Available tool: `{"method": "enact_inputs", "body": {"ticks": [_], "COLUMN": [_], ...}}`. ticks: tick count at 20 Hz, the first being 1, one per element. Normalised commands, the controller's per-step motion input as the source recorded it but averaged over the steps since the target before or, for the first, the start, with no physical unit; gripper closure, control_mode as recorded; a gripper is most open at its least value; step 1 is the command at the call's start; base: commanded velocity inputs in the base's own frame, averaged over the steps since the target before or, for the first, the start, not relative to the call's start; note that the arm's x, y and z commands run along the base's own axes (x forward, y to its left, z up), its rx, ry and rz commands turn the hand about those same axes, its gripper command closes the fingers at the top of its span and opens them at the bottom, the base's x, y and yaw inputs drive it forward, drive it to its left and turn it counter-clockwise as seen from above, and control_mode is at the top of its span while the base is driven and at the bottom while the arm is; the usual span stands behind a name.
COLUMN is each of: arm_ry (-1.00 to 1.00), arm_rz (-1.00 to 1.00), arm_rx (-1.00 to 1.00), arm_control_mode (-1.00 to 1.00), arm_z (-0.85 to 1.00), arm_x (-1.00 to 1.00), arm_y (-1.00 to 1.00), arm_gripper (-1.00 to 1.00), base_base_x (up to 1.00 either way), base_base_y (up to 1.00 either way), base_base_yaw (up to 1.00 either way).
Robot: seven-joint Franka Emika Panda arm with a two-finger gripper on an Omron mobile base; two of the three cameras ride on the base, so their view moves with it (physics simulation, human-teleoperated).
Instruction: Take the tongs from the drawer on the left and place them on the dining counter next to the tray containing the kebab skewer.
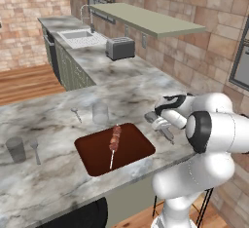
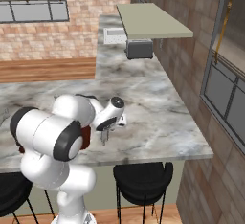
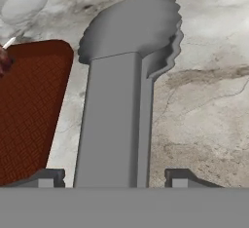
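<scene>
One desk, marble, carries it all; tray with skewer sits mid-desk, glass just behind it, another glass and small cutlery off to the far side. Arm reaches over the desk edge beside the tray. Step in hand looks like the last one: placing the tongs on the desk next to the tray. In hand view the tongs run straight up between the fingers, scalloped tip pointing away, tray edge just beside them, bare marble on the other side. Gripper is spread wide with a fingertip on each side of the tongs' arms; whether they press the metal or have let go, cannot tell. Left base view shows the tongs low at the desk, near the tray's end, contact with the desk unclear. Next move, my guess: if not released, let go fully, then lift straight up so the fingers clear without dragging the tongs into the tray.
</scene>
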Motion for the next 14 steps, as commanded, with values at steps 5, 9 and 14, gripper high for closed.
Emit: {"method": "enact_inputs", "body": {"ticks": [5, 9, 14], "arm_ry": [0.0, -0.01, -0.01], "arm_rz": [0.0, -0.02, -0.12], "arm_rx": [0.06, 0.0, 0.04], "arm_control_mode": [-1.0, -1.0, -1.0], "arm_z": [-0.08, 0.41, 0.97], "arm_x": [0.1, 0.0, -0.11], "arm_y": [0.0, 0.0, 0.0], "arm_gripper": [-1.0, -1.0, -1.0], "base_base_x": [0.0, 0.0, 0.0], "base_base_y": [0.0, 0.0, 0.0], "base_base_yaw": [0.0, 0.0, 0.0]}}
